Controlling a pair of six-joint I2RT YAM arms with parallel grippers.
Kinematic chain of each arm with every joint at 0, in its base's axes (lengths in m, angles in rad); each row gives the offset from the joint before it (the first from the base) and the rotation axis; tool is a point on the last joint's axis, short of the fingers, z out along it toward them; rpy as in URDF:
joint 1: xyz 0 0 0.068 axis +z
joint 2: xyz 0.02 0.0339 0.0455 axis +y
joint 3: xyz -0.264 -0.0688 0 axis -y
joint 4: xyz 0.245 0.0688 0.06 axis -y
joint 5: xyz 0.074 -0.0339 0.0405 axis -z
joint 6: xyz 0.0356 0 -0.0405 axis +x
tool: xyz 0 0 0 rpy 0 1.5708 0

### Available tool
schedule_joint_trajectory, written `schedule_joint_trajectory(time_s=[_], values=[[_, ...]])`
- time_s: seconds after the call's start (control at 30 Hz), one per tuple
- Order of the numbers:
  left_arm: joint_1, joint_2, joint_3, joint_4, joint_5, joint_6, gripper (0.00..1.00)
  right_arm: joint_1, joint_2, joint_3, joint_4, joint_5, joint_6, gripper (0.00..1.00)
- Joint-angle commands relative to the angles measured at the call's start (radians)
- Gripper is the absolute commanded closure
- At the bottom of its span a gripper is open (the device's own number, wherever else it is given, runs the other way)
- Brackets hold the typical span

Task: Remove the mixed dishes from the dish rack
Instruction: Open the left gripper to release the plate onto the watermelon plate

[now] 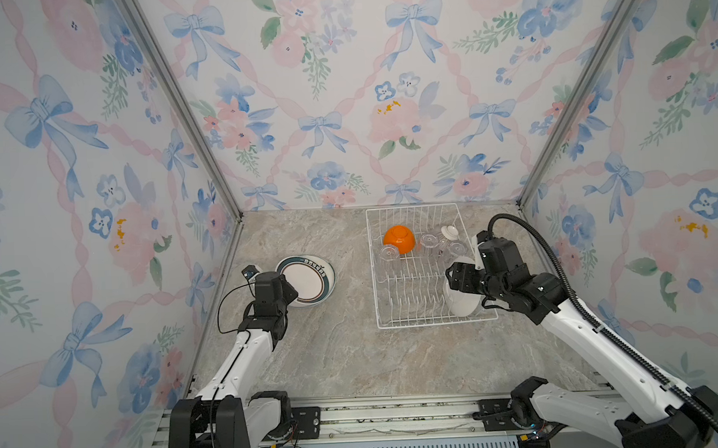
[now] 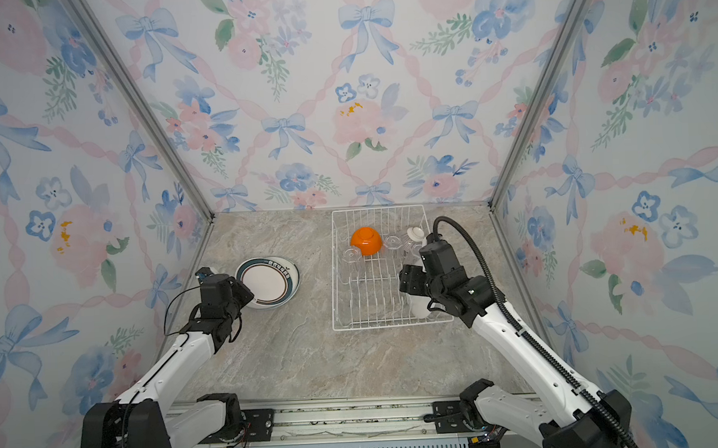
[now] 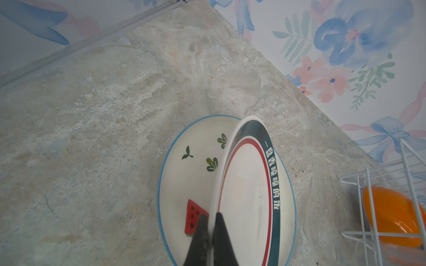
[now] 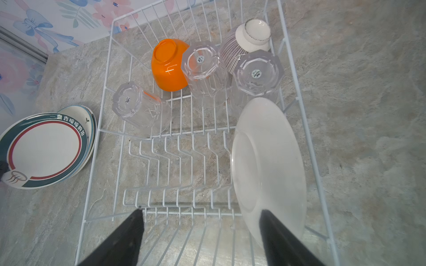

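Right wrist view showed the rack (image 4: 99, 130), far right on the table (image 1: 355, 358), with the right gripper (image 4: 201, 211) spread wide and empty at its white plate (image 4: 269, 161); a skewed close could tip that plate into the tumblers (image 4: 205, 71). Only the left wrist view showed the left gripper (image 3: 211, 215) pinching the green-rimmed plate (image 3: 244, 184), tilted over the watermelon plate (image 3: 191, 175), left: dropped, it could chip.

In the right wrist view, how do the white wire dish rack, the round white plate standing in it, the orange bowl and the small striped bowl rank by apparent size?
1. white wire dish rack
2. round white plate, nearest the camera
3. orange bowl and small striped bowl: about alike, both partly hidden
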State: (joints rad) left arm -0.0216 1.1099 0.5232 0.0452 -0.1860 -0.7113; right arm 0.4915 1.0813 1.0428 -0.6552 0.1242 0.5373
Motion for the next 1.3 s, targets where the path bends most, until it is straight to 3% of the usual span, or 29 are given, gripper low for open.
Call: schedule_joint_trajectory(time_s=[0.0,0.17,0.23,0.37,0.5,0.6,0.9,1.1,1.27], values=[[0.003,0.031,0.019,0.002,0.023,0.027,1.0,-0.008,0.005,-0.01,-0.03,-0.008,-0.011,0.19],[0.009,0.066,0.033,0.002,0.037,0.031,0.97,-0.008,0.007,-0.008,-0.031,-0.008,-0.011,0.19],[0.011,0.075,0.037,0.002,0.039,0.033,0.8,-0.007,0.006,-0.007,-0.031,-0.008,-0.008,0.19],[0.013,0.081,0.038,0.001,0.042,0.038,0.29,-0.008,0.008,-0.007,-0.035,-0.009,-0.007,0.19],[0.014,0.077,0.036,0.001,0.042,0.039,0.09,-0.008,0.004,-0.006,-0.038,-0.006,-0.007,0.18],[0.014,0.078,0.035,-0.001,0.045,0.038,0.02,-0.007,0.005,-0.007,-0.04,-0.003,-0.009,0.18],[0.014,0.048,0.033,-0.001,0.131,0.021,0.02,-0.007,0.004,-0.007,-0.056,0.007,-0.019,0.18],[0.008,-0.056,0.031,-0.001,0.236,0.015,0.02,-0.009,0.003,0.008,-0.109,0.074,-0.052,0.18],[-0.028,-0.185,0.017,-0.001,0.254,0.003,0.02,-0.023,0.008,0.008,-0.135,0.08,-0.068,0.17]])
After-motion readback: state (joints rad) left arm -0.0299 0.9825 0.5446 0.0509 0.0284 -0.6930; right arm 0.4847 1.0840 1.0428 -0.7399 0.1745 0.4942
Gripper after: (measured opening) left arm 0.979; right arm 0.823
